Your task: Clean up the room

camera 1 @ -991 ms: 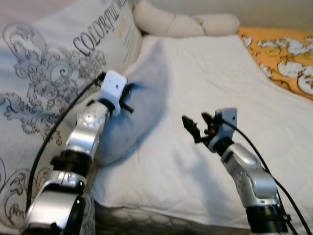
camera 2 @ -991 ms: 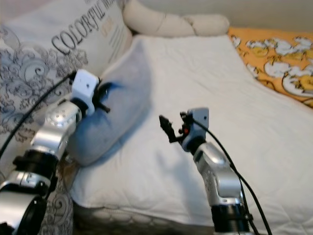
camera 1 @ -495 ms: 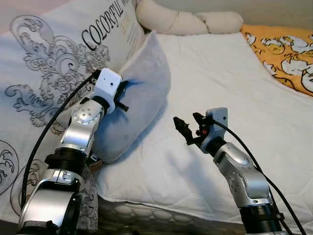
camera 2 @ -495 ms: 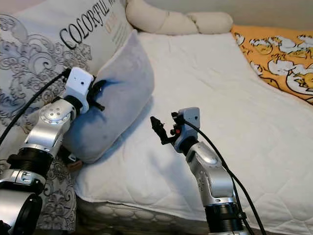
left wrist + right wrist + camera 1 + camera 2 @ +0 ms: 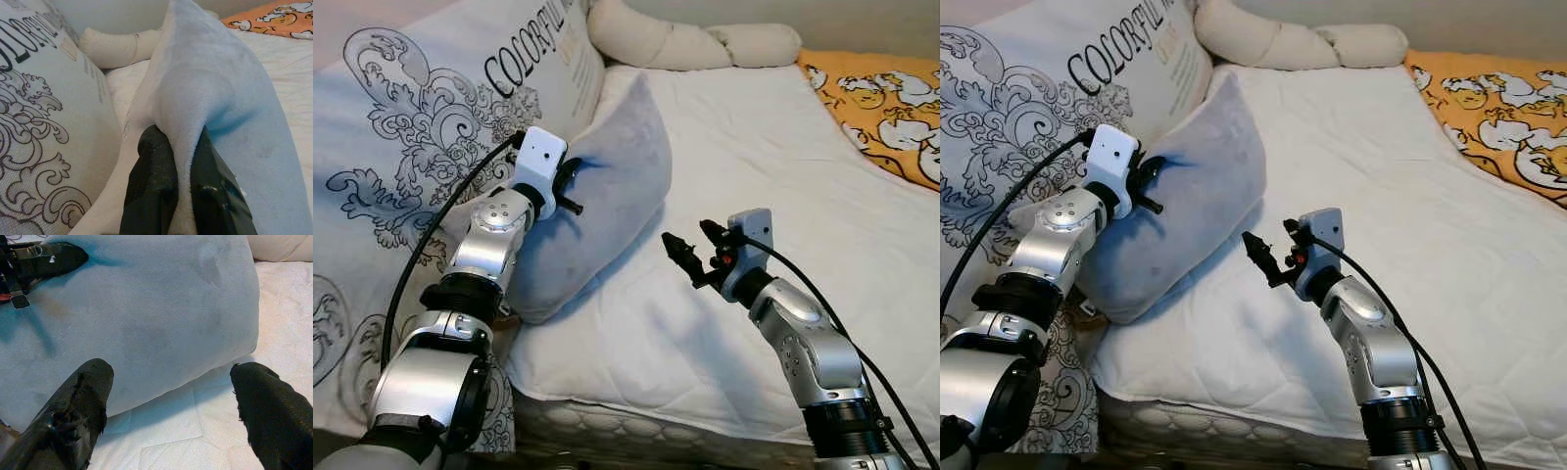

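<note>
A pale grey-blue pillow (image 5: 597,206) leans on its edge at the left side of the white bed (image 5: 773,157), against a big printed cushion (image 5: 421,127). My left gripper (image 5: 570,186) is shut on a fold of the pillow's edge; in the left wrist view the two black fingers (image 5: 156,191) pinch the fabric (image 5: 215,93) between them. My right gripper (image 5: 690,245) hovers open over the sheet just right of the pillow, pointing at it. Between its spread fingers (image 5: 73,406) the right wrist view takes in the pillow (image 5: 156,318).
A cream bolster (image 5: 675,39) lies along the head of the bed. An orange patterned blanket (image 5: 881,98) covers the far right corner. The quilted mattress edge (image 5: 636,431) runs along the front. White sheet spreads open to the right of my right arm.
The camera has shifted and sharpened. My left gripper has moved the pillow slightly right. The right gripper stays open near the same spot.
</note>
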Robot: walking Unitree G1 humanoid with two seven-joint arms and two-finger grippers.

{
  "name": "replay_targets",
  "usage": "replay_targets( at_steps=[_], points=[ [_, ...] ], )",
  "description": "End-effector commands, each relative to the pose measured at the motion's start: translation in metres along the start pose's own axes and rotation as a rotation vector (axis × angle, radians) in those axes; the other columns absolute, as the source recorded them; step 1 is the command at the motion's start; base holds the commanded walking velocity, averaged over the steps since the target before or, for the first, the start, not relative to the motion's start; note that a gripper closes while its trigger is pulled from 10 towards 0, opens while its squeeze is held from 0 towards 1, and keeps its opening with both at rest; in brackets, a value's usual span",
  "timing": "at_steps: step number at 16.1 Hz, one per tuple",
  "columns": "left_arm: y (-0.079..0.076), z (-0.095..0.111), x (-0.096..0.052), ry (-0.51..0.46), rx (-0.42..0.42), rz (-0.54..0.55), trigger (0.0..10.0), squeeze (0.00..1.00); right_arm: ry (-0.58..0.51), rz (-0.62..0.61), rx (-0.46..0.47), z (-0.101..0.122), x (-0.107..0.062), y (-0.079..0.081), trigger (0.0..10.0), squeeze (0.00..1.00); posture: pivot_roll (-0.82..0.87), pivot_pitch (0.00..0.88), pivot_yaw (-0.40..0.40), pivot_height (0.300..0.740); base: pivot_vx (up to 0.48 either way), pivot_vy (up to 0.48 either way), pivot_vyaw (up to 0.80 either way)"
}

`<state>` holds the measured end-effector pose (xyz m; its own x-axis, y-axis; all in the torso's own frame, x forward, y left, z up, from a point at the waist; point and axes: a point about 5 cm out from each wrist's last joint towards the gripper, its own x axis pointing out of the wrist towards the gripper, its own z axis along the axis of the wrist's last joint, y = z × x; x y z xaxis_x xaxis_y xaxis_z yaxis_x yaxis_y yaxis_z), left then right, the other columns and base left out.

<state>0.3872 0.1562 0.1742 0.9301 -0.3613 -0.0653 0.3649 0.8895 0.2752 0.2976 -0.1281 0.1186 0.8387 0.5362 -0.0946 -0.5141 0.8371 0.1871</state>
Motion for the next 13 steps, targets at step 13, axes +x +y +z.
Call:
replay_targets(
  at_steps=[13],
  points=[
    [0.012,0.038,0.017,-0.014,-0.13,0.02,10.0,0.0,0.025,0.136,-0.059,0.011,-0.01,-0.001,10.0,0.0,-0.08,0.0,0.052,0.74,0.0,0.0,0.0]
  ],
)
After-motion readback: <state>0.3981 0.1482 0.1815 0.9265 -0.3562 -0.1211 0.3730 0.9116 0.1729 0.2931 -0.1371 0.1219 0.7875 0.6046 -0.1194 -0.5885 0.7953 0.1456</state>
